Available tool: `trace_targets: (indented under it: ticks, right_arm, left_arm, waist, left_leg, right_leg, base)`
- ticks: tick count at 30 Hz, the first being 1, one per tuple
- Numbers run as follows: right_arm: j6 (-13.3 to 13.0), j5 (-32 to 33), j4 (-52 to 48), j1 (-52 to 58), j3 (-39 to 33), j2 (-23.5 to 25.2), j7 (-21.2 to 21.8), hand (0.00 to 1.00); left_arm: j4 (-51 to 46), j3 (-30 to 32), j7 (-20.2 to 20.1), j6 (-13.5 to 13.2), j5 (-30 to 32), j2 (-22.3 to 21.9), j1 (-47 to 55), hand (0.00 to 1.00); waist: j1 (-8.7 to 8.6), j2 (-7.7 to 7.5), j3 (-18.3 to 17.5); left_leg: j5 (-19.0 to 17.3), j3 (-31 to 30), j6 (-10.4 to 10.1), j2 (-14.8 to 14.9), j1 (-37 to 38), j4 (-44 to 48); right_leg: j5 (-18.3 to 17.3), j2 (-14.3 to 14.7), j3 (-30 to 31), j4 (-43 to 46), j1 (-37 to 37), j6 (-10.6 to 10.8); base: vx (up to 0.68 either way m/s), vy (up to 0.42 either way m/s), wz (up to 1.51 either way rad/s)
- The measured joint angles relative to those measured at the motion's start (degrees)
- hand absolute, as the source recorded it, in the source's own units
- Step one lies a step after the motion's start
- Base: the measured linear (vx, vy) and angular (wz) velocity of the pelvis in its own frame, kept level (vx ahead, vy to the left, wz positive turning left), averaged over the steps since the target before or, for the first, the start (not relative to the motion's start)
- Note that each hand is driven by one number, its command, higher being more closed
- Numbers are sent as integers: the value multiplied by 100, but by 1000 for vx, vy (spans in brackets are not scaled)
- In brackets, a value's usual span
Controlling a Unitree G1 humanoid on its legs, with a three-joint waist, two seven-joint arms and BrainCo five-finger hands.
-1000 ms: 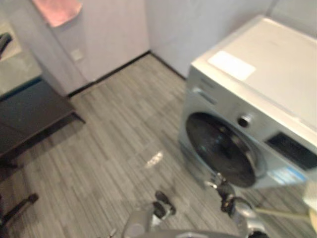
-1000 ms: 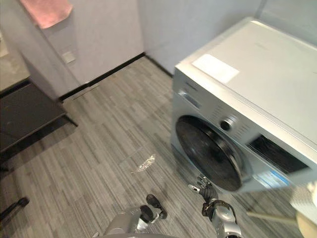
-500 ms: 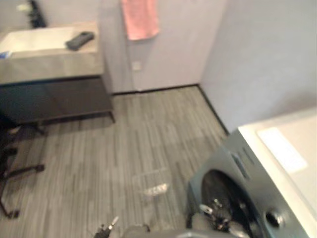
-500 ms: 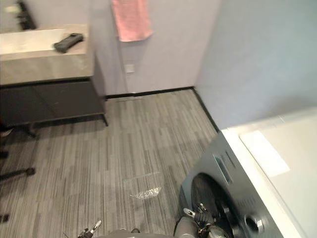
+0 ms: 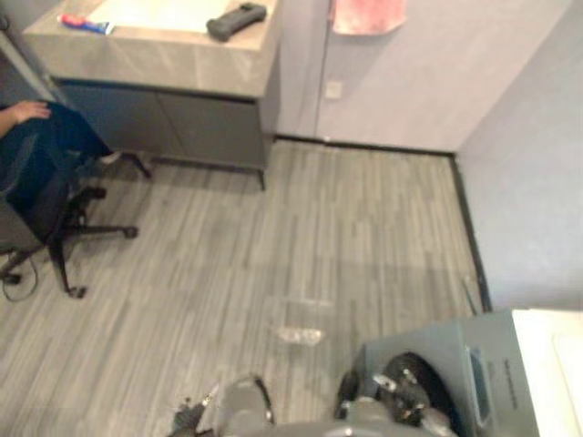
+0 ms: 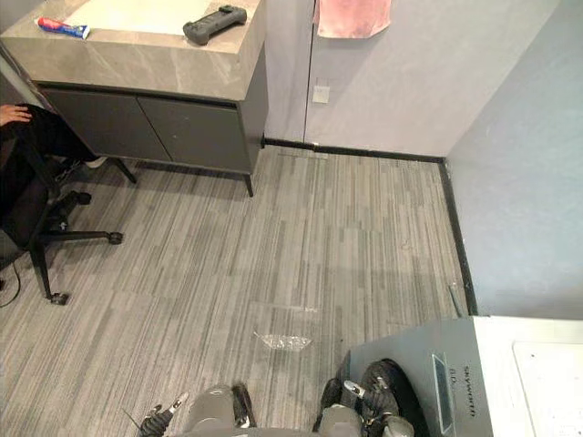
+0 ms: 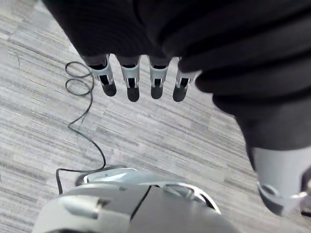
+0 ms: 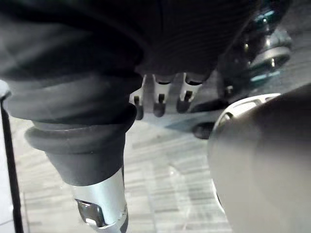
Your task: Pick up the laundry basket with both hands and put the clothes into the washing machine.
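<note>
The grey washing machine [image 6: 455, 387] stands at the lower right, its round dark door [image 5: 414, 378] shut. My right hand [image 6: 369, 399] hangs low just in front of that door; in the right wrist view its fingers [image 8: 158, 99] are relaxed and hold nothing. My left hand [image 6: 162, 420] hangs low at the bottom left of centre. Seen from the left wrist, its fingers [image 7: 130, 82] point straight down over the grey plank floor, empty.
A stone-topped vanity [image 6: 137, 64] with dark cabinets stands at the far left, with a dark handheld device [image 6: 214, 18] and a tube [image 6: 62, 27] on it. A pink towel [image 6: 352, 16] hangs on the wall. A person sits on an office chair [image 6: 55, 228] at left. A clear plastic scrap [image 6: 284, 341] lies on the floor.
The camera has swung left: the washing machine has slid to the lower right corner, and the vanity and the seated person have come into view. Both hands stay low and empty.
</note>
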Motion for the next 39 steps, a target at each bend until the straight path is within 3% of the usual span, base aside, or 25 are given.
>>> trace_targets:
  ticks: [2,3,6,10,13,15,17,18,19,20,21,23,25,27,29,30,33,35,39]
  right_arm:
    - [9,-71,54,-23,17,91,-45,0]
    - [9,-153,86,-23,4,119,-49,0]
    - [20,-203,148,-83,-9,112,-46,0]
    - [-15,-382,213,-411,29,126,-43,0]
    - [-2,-448,263,-458,89,166,-25,0]
    - [25,-534,266,-526,180,179,60,0]
    - [33,-614,270,-523,176,158,73,0]
    - [33,-635,272,-515,176,153,72,0]
    - [31,-647,276,-459,180,163,69,0]
    - [27,-650,283,-438,177,153,70,0]
    - [28,-649,343,-445,181,112,66,0]
    - [-5,-644,399,-442,184,30,57,0]
    - [-11,-648,436,-440,207,30,41,0]
    - [-9,-716,467,-425,291,-29,-52,0]
    - [-16,-788,463,-423,286,-61,-85,0]
    - [-15,-836,479,-424,287,-90,-126,0]
    - [-6,-873,531,-311,280,93,-197,0]
    - [-9,-870,531,-237,272,155,-230,0]
    - [-15,-868,528,-195,283,160,-293,0]
  left_arm:
    - [-6,-84,5,-24,-5,114,1,0]
    - [-28,-130,5,-17,-8,154,2,0]
    - [-24,-130,9,-16,-15,133,65,0]
    - [-30,-176,-11,-9,-24,80,173,0]
    - [-35,-186,-17,-3,-26,88,196,0]
    - [-38,-224,-26,-17,-21,100,193,0]
    - [-22,-246,-56,-22,-25,105,165,0]
    - [-13,-255,-71,-20,-27,110,151,0]
    - [-13,-367,-129,-31,-37,170,133,0]
    - [-4,-383,-149,-40,-39,176,102,0]
    - [6,-399,-155,-68,-73,138,62,0]
    - [-21,-380,-155,-110,-275,39,36,0]
    - [-50,-331,-135,-179,-555,27,33,0]
    - [-56,-332,-89,-224,-793,-16,85,0]
    - [-139,-340,7,-264,-791,-71,143,0]
    - [-159,-346,2,-280,-791,-111,167,0]
    - [-193,-414,4,-350,-782,46,258,0]
    - [-193,-439,3,-349,-775,89,275,0]
    - [-199,-598,-3,-392,-778,73,239,0]
  waist:
    - [-3,-207,5]
    - [-2,-259,-11]
    - [18,-212,17]
    - [132,-151,49]
    - [91,-155,33]
    - [-21,-135,42]
    - [-25,-126,48]
    - [-33,-148,35]
    - [-28,-168,22]
    - [-28,-223,6]
    - [-12,-48,14]
    - [-31,90,-3]
    - [-2,122,18]
    - [26,87,40]
    - [6,118,22]
    - [41,200,-39]
    - [106,-117,-321]
    - [134,-203,-413]
    - [118,-111,-680]
  left_leg:
    - [8,15,46,-296,55,-162]
    - [-123,6,200,-370,-33,13]
    - [-642,-39,315,-487,17,482]
    - [-792,387,554,-784,685,192]
    - [-698,447,589,-837,1065,-165]
    - [-564,407,533,-820,1187,-459]
    - [-534,376,484,-789,1196,-476]
    - [-518,334,444,-780,1211,-456]
    - [-491,197,330,-790,1246,-469]
    - [-515,104,255,-772,1278,-467]
    - [-523,-51,127,-598,1314,-465]
    - [-612,-347,-53,-316,1109,49]
    - [-551,-729,-152,-8,573,1265]
    - [-581,-924,-195,148,385,1506]
    - [-553,-925,-189,68,396,601]
    - [-220,-987,-236,-28,467,-37]
    - [32,-790,-96,-476,613,-765]
    - [137,-657,32,-682,764,-1026]
    - [198,-550,105,-1000,968,-1416]
  right_leg:
    - [32,-213,-47,-65,24,55]
    - [-22,-320,-96,-12,21,112]
    - [-411,-628,-107,781,-47,254]
    - [-551,-1269,185,3317,-1109,-196]
    - [-969,-1135,-85,3630,-1133,-237]
    - [-1289,-673,-380,2941,-1180,-206]
    - [-1130,-519,-371,2042,-1281,-227]
    - [-887,-517,-349,1855,-1278,-265]
    - [-307,-483,-236,1576,-1183,-271]
    - [-184,-449,-222,1560,-1122,-308]
    - [-207,-308,-239,1622,-1034,-395]
    - [-467,-92,-470,1497,-815,-441]
    - [-543,117,-630,1301,-517,-425]
    - [-524,230,-682,1030,-181,-447]
    - [-457,240,-677,839,-142,-355]
    - [-364,285,-622,669,-191,-239]
    - [79,137,-296,-23,-167,-124]
    - [274,2,-200,-170,-150,-103]
    - [326,-207,-111,-246,-138,-7]
  base:
    - [88,236,22]
    - [36,224,27]
    - [37,255,12]
    - [57,253,-38]
    - [105,43,-9]
    - [114,-40,11]
    - [158,-137,15]
    - [170,-160,28]
    - [149,-157,35]
    - [159,-204,36]
    - [168,-253,32]
    - [104,-261,40]
    - [31,-206,30]
    - [22,-95,14]
    - [0,5,-3]
    - [17,121,-30]
    - [81,112,-23]
    - [143,133,-18]
    - [112,113,-7]
